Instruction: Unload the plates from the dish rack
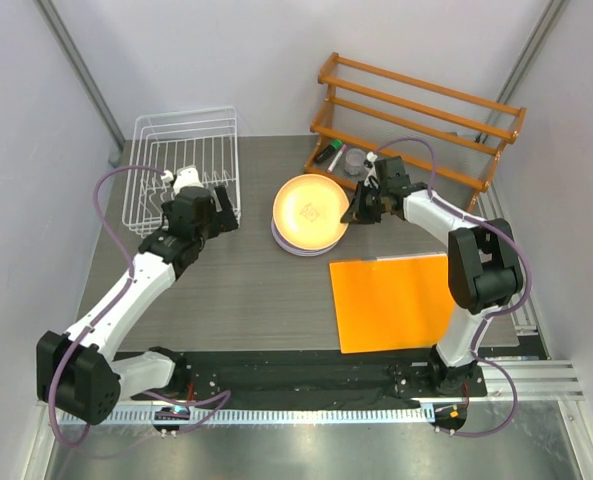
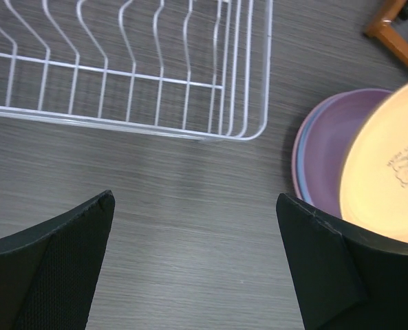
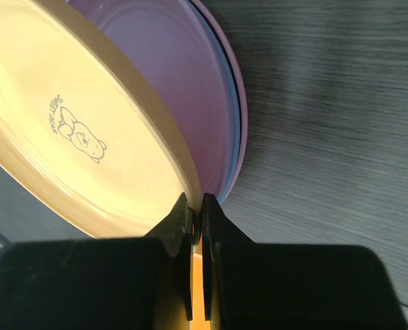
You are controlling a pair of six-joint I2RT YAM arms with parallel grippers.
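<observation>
I see the yellow-orange plate [image 3: 73, 130] tilted, its rim pinched between my right fingers [image 3: 221, 230]. It leans on the stacked lavender plate [image 3: 155, 62], light blue plate [image 3: 228, 103] and pink plate [image 3: 241, 103]. The white wire dish rack [image 2: 87, 118] stands just ahead of my left fingers [image 2: 59, 261].

Bare table [image 1: 246, 290] between dish rack [image 1: 181, 160] and plates [image 1: 309, 213].

The only print is on the yellow plate [image 3: 73, 82]. Near the plate's middle is a small dark line drawing of a bear [image 3: 87, 142], with two short words in capitals just beside its feet. In the right wrist view the first word reads "SWEET"; the second is too small to read with certainty. In the left wrist view the same mark on the plate is blurred. In the top view it is only a faint speck at the plate's middle.
</observation>
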